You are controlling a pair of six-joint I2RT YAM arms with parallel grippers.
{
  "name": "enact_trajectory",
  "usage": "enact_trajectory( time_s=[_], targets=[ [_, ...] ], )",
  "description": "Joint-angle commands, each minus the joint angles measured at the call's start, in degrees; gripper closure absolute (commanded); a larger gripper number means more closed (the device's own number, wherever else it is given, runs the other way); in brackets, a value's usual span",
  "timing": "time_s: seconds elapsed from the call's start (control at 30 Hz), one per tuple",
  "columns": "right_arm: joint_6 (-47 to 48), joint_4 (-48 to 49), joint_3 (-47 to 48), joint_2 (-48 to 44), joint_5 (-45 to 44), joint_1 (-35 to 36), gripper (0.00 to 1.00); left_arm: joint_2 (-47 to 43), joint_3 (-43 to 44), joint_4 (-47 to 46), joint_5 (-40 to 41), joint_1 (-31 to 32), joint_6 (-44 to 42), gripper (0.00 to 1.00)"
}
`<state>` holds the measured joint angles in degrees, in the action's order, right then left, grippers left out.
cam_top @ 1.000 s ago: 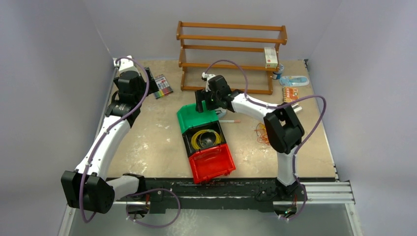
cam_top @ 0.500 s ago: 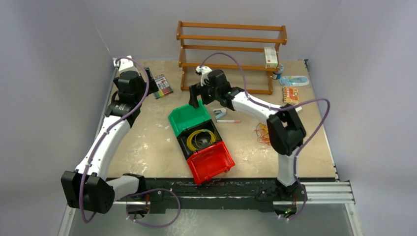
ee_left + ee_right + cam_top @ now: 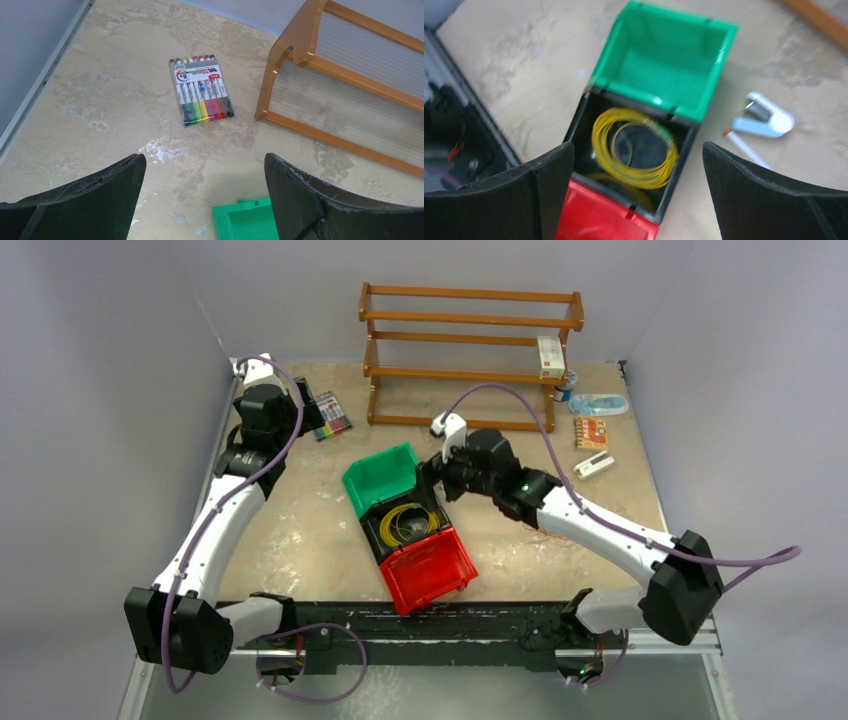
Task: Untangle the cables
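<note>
1. The red bin (image 3: 432, 578), at lower centre of the top view, is the nearest of three bins in a row on the counter (image 3: 300, 530).
2. One of the cables (image 3: 644, 179) lies as a flat yellow coil inside the black bin (image 3: 580, 122), in the middle of the row. The coil is nearly round and points nowhere. Its slightly longer axis appears to run from upper left to lower right in the right wrist view. A green fitting sits on its upper right arc.
3. The right gripper (image 3: 638, 150) hangs over the black bin, jaws spread wide and holding nothing.
   - Hazard: at this spread, a finger may strike the bin wall on descent and shove or tip the row.
   - Hazard: pinching several turns at once would likely lift the whole coil and tighten any crossing.
   - Hazard: the fitting may snag the rim.
4. The green bin (image 3: 383, 475) is the farthest of the row and shows no cable.
5. The left gripper (image 3: 203, 160), at upper left of the top view, is wide and empty. It is near a marker pack (image 3: 201, 90) and well apart from the cables.
</note>
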<state>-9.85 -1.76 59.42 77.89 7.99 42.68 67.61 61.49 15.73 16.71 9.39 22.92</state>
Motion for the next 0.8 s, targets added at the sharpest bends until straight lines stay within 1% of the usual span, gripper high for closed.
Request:
enact_trajectory(
  time_s=[0.0, 0.13, 0.27, 0.33, 0.5, 0.67, 0.77],
  targets=[
    [-2.2, -3.7, -6.6, -4.9, -2.0, 4.5, 0.01, 0.3, 0.2, -1.8, -2.1, -0.4, 0.1, 0.12],
    [-4.0, -5.5, -11.8, -9.8, -3.2, 6.7, 0.01, 0.3, 0.1, -2.0, -2.5, -0.4, 0.1, 0.13],
    [-6.3, -8.2, -15.0, -13.0, -4.9, 6.9, 0.01, -0.2, 0.1, -1.8, -2.6, -0.4, 0.1, 0.13],
    [-7.0, -8.3, -15.2, -12.1, -4.7, 7.2, 0.01, -0.4, 0.1, -1.9, -2.6, -0.4, 0.1, 0.13],
    [-11.8, -11.9, -13.9, -7.0, -11.5, 7.3, 0.01, -1.0, 0.0, -1.8, -2.2, -0.4, 0.0, 0.13],
    [-14.2, -11.5, -15.2, -5.1, -11.4, 7.3, 0.02, -1.2, 0.0, -1.7, -2.2, -0.5, 0.0, 0.13],
    [-16.8, -13.1, -15.4, -5.1, -13.3, 7.2, 0.05, -1.4, 0.0, -1.8, -2.0, -0.7, 0.1, 0.13]
  ],
)
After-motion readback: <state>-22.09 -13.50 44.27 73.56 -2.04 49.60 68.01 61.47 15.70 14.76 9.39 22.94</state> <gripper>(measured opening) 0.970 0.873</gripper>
